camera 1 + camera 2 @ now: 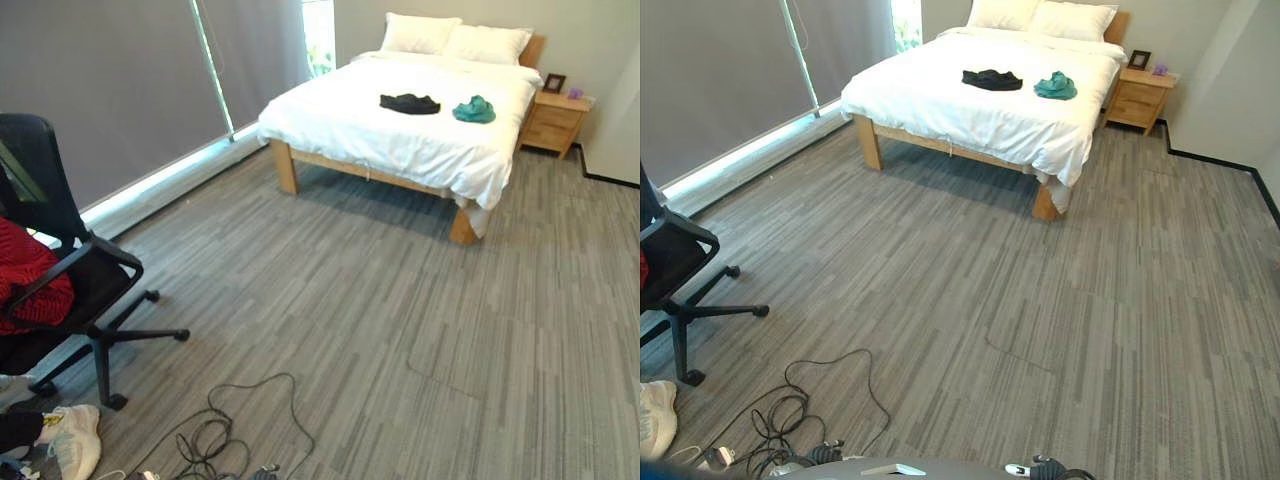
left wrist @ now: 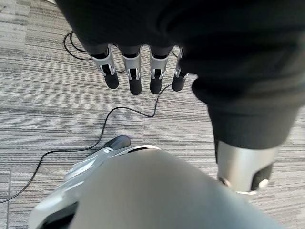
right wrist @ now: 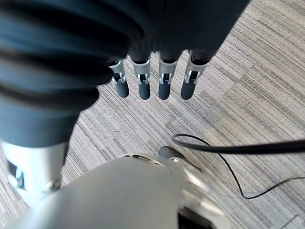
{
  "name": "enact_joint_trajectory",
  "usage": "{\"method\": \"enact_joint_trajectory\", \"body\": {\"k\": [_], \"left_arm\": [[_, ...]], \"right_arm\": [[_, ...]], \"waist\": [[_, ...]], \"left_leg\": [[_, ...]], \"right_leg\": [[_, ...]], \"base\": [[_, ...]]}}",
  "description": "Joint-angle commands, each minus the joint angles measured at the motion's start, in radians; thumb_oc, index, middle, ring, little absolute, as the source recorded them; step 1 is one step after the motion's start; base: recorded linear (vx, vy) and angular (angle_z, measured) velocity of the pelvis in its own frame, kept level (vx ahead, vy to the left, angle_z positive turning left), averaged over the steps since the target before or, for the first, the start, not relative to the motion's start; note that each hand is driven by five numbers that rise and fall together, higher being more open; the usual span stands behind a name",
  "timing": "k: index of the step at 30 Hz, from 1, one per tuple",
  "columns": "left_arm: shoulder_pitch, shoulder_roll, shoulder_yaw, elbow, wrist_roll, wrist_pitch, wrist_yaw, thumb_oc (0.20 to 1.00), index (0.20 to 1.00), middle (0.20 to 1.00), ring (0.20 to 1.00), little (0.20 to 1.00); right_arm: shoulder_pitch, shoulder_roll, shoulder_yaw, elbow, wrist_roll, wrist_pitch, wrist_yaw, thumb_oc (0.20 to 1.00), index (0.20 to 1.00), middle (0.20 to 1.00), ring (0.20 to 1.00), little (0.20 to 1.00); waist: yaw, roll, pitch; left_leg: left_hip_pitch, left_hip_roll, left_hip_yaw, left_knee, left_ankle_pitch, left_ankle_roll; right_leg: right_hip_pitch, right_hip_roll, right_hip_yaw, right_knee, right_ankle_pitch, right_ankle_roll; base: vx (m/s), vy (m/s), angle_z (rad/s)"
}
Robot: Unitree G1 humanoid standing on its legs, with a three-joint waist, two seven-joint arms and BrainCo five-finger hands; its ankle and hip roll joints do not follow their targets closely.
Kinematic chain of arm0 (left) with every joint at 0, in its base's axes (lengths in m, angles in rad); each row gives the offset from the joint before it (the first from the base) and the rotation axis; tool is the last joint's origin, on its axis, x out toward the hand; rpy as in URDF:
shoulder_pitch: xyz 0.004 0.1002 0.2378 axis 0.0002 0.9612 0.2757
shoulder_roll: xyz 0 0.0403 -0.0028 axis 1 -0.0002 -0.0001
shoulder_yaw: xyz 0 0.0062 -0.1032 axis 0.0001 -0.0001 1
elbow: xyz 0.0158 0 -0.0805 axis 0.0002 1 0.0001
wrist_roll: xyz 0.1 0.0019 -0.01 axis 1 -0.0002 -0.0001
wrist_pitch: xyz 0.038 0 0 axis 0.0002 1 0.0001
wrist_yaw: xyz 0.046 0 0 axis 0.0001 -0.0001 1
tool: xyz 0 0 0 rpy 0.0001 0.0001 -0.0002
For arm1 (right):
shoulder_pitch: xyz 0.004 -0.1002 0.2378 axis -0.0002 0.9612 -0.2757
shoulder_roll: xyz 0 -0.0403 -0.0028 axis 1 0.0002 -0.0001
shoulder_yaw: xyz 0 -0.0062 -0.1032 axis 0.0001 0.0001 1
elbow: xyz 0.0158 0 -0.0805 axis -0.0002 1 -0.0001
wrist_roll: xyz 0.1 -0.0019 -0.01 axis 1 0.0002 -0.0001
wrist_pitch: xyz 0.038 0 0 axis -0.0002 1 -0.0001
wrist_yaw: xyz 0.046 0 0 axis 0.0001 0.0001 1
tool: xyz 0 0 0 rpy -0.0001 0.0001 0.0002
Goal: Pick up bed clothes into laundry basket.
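A black garment and a teal garment lie side by side on the white bed, far across the room around the middle of the bed. Both also show as the black garment and the teal garment in the right eye view. My left hand hangs over the grey floor with its fingers straight and nothing in it. My right hand hangs the same way, fingers straight and empty.
A black office chair with a red cloth on it stands at the left. A wooden nightstand sits beside the bed's far right. A white shoe lies at the lower left. Grey blinds cover the left wall.
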Motion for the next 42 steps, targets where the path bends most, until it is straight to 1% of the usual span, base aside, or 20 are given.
{"method": "enact_joint_trajectory", "body": {"k": [1, 6, 11, 15, 16, 17, 19, 21, 25, 26, 29, 31, 32, 33, 34, 35, 36, 38, 40, 42], "left_arm": [[-0.042, -0.018, 0.012, 0.034, 0.057, -0.017, -0.011, 1.000, 1.000, 1.000, 1.000, 1.000], [-0.047, -0.029, -0.025, 0.013, 0.085, -0.031, 0.003, 1.000, 1.000, 1.000, 1.000, 1.000], [-0.046, -0.035, -0.012, 0.026, 0.071, -0.028, 0.008, 1.000, 1.000, 1.000, 1.000, 1.000], [-0.038, -0.044, 0.081, 0.092, -0.042, -0.004, -0.008, 1.000, 1.000, 1.000, 1.000, 1.000], [-0.062, -0.028, 0.125, 0.076, -0.128, -0.012, 0.009, 1.000, 1.000, 1.000, 1.000, 1.000], [-0.062, -0.028, 0.125, 0.076, -0.129, -0.012, 0.009, 1.000, 1.000, 1.000, 1.000, 1.000], [-0.105, -0.011, 0.143, -0.002, -0.241, -0.038, 0.041, 1.000, 1.000, 1.000, 1.000, 1.000], [-0.133, 0.003, 0.122, -0.095, -0.256, -0.068, 0.079, 1.000, 1.000, 1.000, 1.000, 1.000], [-0.096, 0.036, 0.104, -0.425, -0.409, -0.115, 0.096, 1.000, 1.000, 1.000, 1.000, 1.000], [-0.096, 0.036, 0.104, -0.425, -0.409, -0.115, 0.096, 1.000, 1.000, 1.000, 1.000, 1.000], [-0.031, 0.066, 0.086, -0.731, -0.487, -0.113, 0.064, 1.000, 1.000, 1.000, 1.000, 1.000], [-0.007, 0.076, 0.083, -0.778, -0.514, -0.107, 0.051, 1.000, 1.000, 1.000, 1.000, 1.000], [0.021, 0.083, 0.075, -0.852, -0.584, -0.077, 0.036, 1.000, 1.000, 1.000, 1.000, 1.000], [0.022, 0.083, 0.075, -0.854, -0.584, -0.076, 0.037, 1.000, 1.000, 1.000, 1.000, 1.000], [0.048, 0.093, 0.054, -0.933, -0.648, -0.056, 0.019, 1.000, 1.000, 1.000, 1.000, 1.000], [0.068, 0.093, 0.048, -0.966, -0.699, -0.045, 0.005, 1.000, 1.000, 1.000, 1.000, 1.000], [0.077, 0.088, 0.043, -0.985, -0.717, -0.045, 0.007, 1.000, 1.000, 1.000, 1.000, 1.000], [0.082, 0.060, 0.050, -0.984, -0.722, -0.063, 0.025, 1.000, 1.000, 1.000, 1.000, 1.000], [0.092, 0.019, 0.058, -0.966, -0.886, -0.053, 0.001, 1.000, 1.000, 1.000, 1.000, 1.000], [0.112, -0.009, 0.070, -0.972, -0.928, -0.056, -0.001, 1.000, 1.000, 1.000, 1.000, 1.000]], "right_arm": [[-0.019, 0.008, 0.048, 0.046, -0.023, -0.002, 0.024, 1.000, 1.000, 1.000, 1.000, 1.000], [-0.021, 0.004, 0.042, 0.086, -0.040, 0.005, 0.024, 1.000, 1.000, 1.000, 1.000, 1.000], [-0.021, 0.003, 0.027, 0.094, -0.026, 0.005, 0.026, 1.000, 1.000, 1.000, 1.000, 1.000], [-0.026, -0.009, -0.064, 0.095, 0.153, -0.009, 0.035, 1.000, 1.000, 1.000, 1.000, 1.000], [-0.043, -0.027, -0.119, 0.068, 0.276, -0.030, 0.032, 1.000, 1.000, 1.000, 1.000, 1.000], [-0.043, -0.027, -0.119, 0.068, 0.276, -0.030, 0.032, 1.000, 1.000, 1.000, 1.000, 1.000], [-0.065, -0.054, -0.157, 0.001, 0.369, -0.056, 0.013, 1.000, 1.000, 1.000, 1.000, 1.000], [-0.072, -0.070, -0.167, -0.094, 0.403, -0.086, -0.014, 1.000, 1.000, 1.000, 1.000, 1.000], [-0.018, -0.110, -0.208, -0.426, 0.528, -0.125, -0.009, 1.000, 1.000, 1.000, 1.000, 1.000], [-0.017, -0.110, -0.208, -0.426, 0.528, -0.125, -0.009, 1.000, 1.000, 1.000, 1.000, 1.000], [0.035, -0.127, -0.259, -0.681, 0.548, -0.141, -0.035, 1.000, 1.000, 1.000, 1.000, 1.000], [0.054, -0.123, -0.268, -0.713, 0.549, -0.144, -0.039, 1.000, 1.000, 1.000, 1.000, 1.000], [0.051, -0.103, -0.268, -0.782, 0.698, -0.129, -0.033, 1.000, 1.000, 1.000, 1.000, 1.000], [0.052, -0.103, -0.268, -0.784, 0.699, -0.128, -0.033, 1.000, 1.000, 1.000, 1.000, 1.000], [0.083, -0.070, -0.274, -0.845, 0.860, -0.115, 0.015, 1.000, 1.000, 1.000, 1.000, 1.000], [0.104, -0.053, -0.273, -0.880, 0.924, -0.109, 0.035, 1.000, 1.000, 1.000, 1.000, 1.000], [0.115, -0.042, -0.258, -0.916, 0.931, -0.114, 0.037, 1.000, 1.000, 1.000, 1.000, 1.000], [0.127, -0.045, -0.237, -0.955, 0.818, -0.128, -0.006, 1.000, 1.000, 1.000, 1.000, 1.000], [0.137, -0.039, -0.221, -1.020, 0.820, -0.132, -0.007, 1.000, 1.000, 1.000, 1.000, 1.000], [0.148, -0.038, -0.225, -1.016, 0.786, -0.135, -0.013, 1.000, 1.000, 1.000, 1.000, 1.000]], "waist": [[-0.002, -0.034, 0.029], [-0.003, -0.025, 0.028], [-0.004, -0.024, 0.025], [-0.009, -0.025, 0.009], [-0.016, -0.023, 0.003], [-0.016, -0.023, 0.004], [-0.024, -0.017, 0.006], [-0.030, -0.012, 0.011], [-0.041, -0.006, 0.020], [-0.041, -0.006, 0.020], [-0.049, 0.000, 0.030], [-0.049, 0.001, 0.030], [-0.049, 0.000, 0.034], [-0.048, 0.000, 0.034], [-0.049, 0.001, 0.037], [-0.049, 0.000, 0.037], [-0.049, -0.002, 0.039], [-0.049, -0.002, 0.043], [-0.052, -0.004, 0.050], [-0.052, -0.007, 0.054]], "left_leg": [[0.048, 0.027, -0.053, -0.090, 0.050, -0.048], [0.053, 0.025, -0.053, -0.090, 0.045, -0.047], [0.055, 0.025, -0.056, -0.090, 0.044, -0.048], [0.065, 0.026, -0.048, -0.090, 0.039, -0.050], [0.070, 0.027, -0.040, -0.090, 0.037, -0.053], [0.071, 0.027, -0.040, -0.090, 0.037, -0.053], [0.069, 0.027, -0.038, -0.090, 0.039, -0.055], [0.067, 0.026, -0.036, -0.090, 0.041, -0.056], [0.061, 0.024, -0.035, -0.090, 0.045, -0.055], [0.061, 0.024, -0.035, -0.090, 0.045, -0.055], [0.057, 0.021, -0.034, -0.090, 0.047, -0.051], [0.058, 0.021, -0.033, -0.090, 0.046, -0.050], [0.056, 0.020, -0.031, -0.090, 0.047, -0.050], [0.057, 0.020, -0.030, -0.090, 0.047, -0.050], [0.056, 0.021, -0.030, -0.090, 0.048, -0.049], [0.057, 0.021, -0.028, -0.090, 0.047, -0.050], [0.056, 0.021, -0.026, -0.090, 0.047, -0.049], [0.054, 0.021, -0.025, -0.090, 0.047, -0.048], [0.049, 0.021, -0.019, -0.090, 0.047, -0.048], [0.046, 0.022, -0.018, -0.090, 0.046, -0.047]], "right_leg": [[0.109, -0.104, -0.015, -0.146, 0.119, 0.121], [0.116, -0.106, -0.018, -0.149, 0.119, 0.123], [0.119, -0.107, -0.023, -0.153, 0.118, 0.122], [0.132, -0.106, -0.020, -0.164, 0.119, 0.122], [0.136, -0.106, -0.014, -0.167, 0.120, 0.123], [0.136, -0.106, -0.014, -0.167, 0.119, 0.123], [0.130, -0.106, -0.007, -0.163, 0.122, 0.123], [0.123, -0.105, -0.003, -0.158, 0.123, 0.125], [0.108, -0.106, -0.001, -0.147, 0.124, 0.129], [0.108, -0.106, -0.001, -0.147, 0.124, 0.129], [0.102, -0.109, 0.000, -0.141, 0.127, 0.132], [0.102, -0.110, -0.001, -0.141, 0.127, 0.134], [0.100, -0.110, 0.003, -0.143, 0.132, 0.135], [0.100, -0.110, 0.003, -0.143, 0.132, 0.135], [0.099, -0.110, 0.004, -0.144, 0.134, 0.136], [0.099, -0.111, 0.006, -0.145, 0.133, 0.137], [0.098, -0.111, 0.008, -0.146, 0.134, 0.138], [0.094, -0.113, 0.012, -0.147, 0.136, 0.138], [0.088, -0.114, 0.015, -0.148, 0.138, 0.139], [0.085, -0.114, 0.017, -0.153, 0.142, 0.139]], "base": [[0.00, 0.000, 0.00], [0.00, 0.000, 0.00], [0.00, 0.000, 0.00], [0.04, 0.006, -0.01], [0.04, 0.011, -0.01], [0.00, 0.000, 0.00], [-0.01, 0.010, -0.03], [-0.03, 0.016, -0.07], [-0.03, 0.012, -0.08], [-0.02, 0.012, -0.09], [0.00, 0.005, -0.01], [0.00, 0.000, 0.00], [0.00, 0.000, 0.00], [0.02, 0.002, -0.04], [0.00, 0.000, 0.00], [0.00, 0.000, 0.00], [0.00, 0.000, 0.00], [0.00, 0.000, 0.00], [0.00, 0.001, -0.02], [0.01, -0.003, -0.05]]}}
